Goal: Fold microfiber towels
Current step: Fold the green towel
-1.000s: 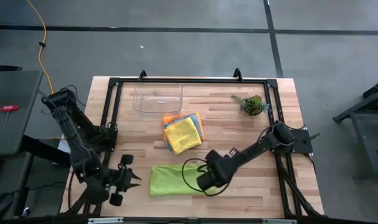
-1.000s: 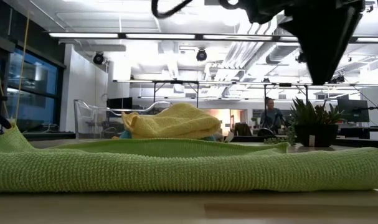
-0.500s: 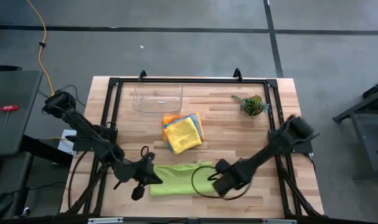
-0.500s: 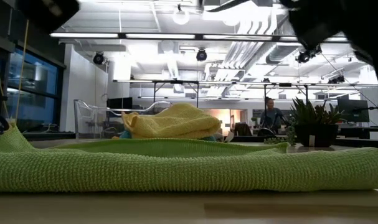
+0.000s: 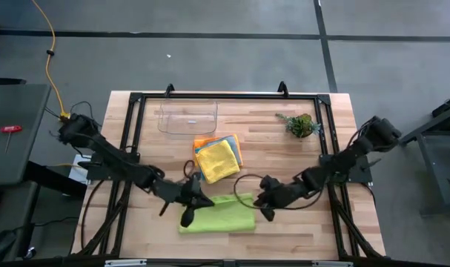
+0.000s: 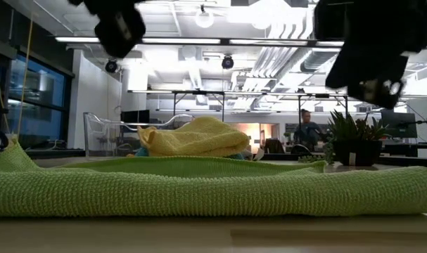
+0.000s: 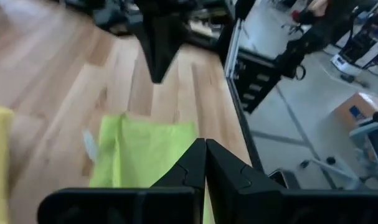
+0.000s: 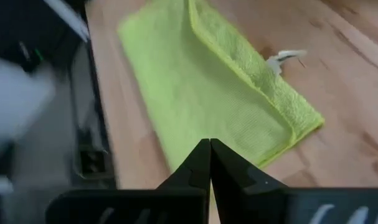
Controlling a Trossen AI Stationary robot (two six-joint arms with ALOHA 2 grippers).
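A lime green microfiber towel (image 5: 221, 215) lies folded flat near the table's front edge; it also shows in the low view (image 6: 199, 190) and both wrist views (image 7: 145, 149) (image 8: 207, 93). Behind it sits a stack of towels with the yellow one (image 5: 217, 158) on top and orange and teal edges showing under it. My left gripper (image 5: 202, 202) hovers shut over the green towel's far left corner (image 7: 205, 144). My right gripper (image 5: 257, 199) hovers shut just off its far right corner (image 8: 210, 144). In the low view both grippers (image 6: 118, 24) (image 6: 371, 49) stand well above the cloth.
A clear plastic tray (image 5: 187, 117) stands at the far left of the table. A small leafy plant sprig (image 5: 300, 124) stands at the far right. A black frame rail (image 5: 225, 95) runs round the tabletop. Bare wood shows between the stack and the plant.
My left gripper has swung from the near-left corner toward the table's right and far side, ending over the green towel's left end. My right gripper has barely shifted by the towel's right end, tipping from steeply down to a slant. The towel has kept still.
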